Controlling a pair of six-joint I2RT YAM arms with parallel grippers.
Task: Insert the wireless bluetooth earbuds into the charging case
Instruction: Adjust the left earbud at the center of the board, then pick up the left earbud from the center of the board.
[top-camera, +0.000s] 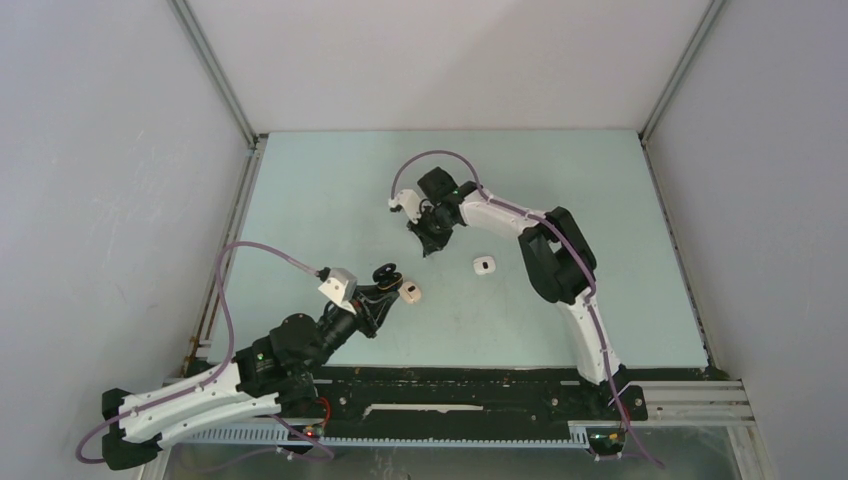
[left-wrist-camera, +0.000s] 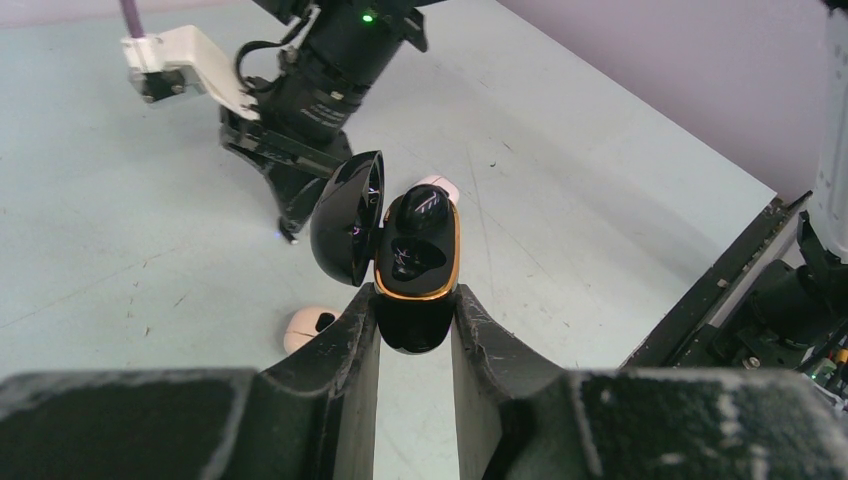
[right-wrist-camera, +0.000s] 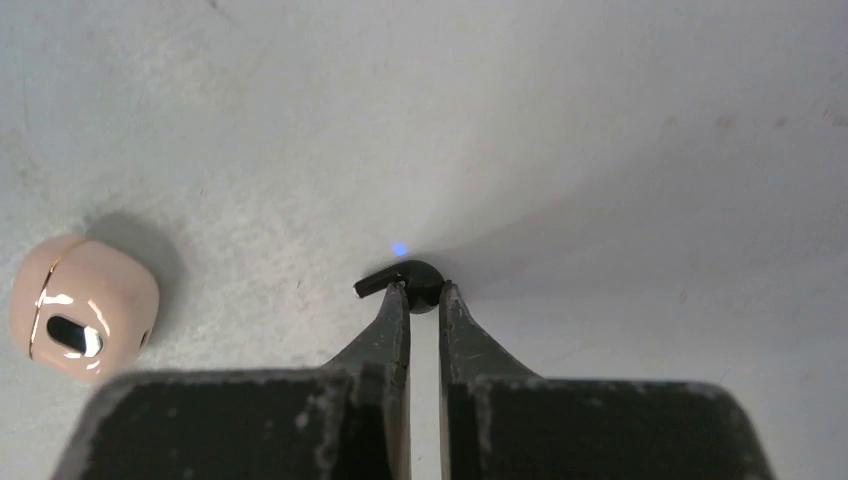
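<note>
While the left end effector (left-wrist-camera: 415, 302) clamps the open case (left-wrist-camera: 417, 262), the right end effector (right-wrist-camera: 422, 290), pinching a black earbud (right-wrist-camera: 410, 275), should carry it level toward seven o'clock.

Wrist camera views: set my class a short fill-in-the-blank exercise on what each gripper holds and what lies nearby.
The left gripper holds a black charging case whose lid is ____. The rim of that case's lower half is coloured ____. The right gripper pinches an earbud coloured ____. In the right wrist view, a cream case lies on the table to the ____ of that gripper.
Missing words: open; gold; black; left.
</note>
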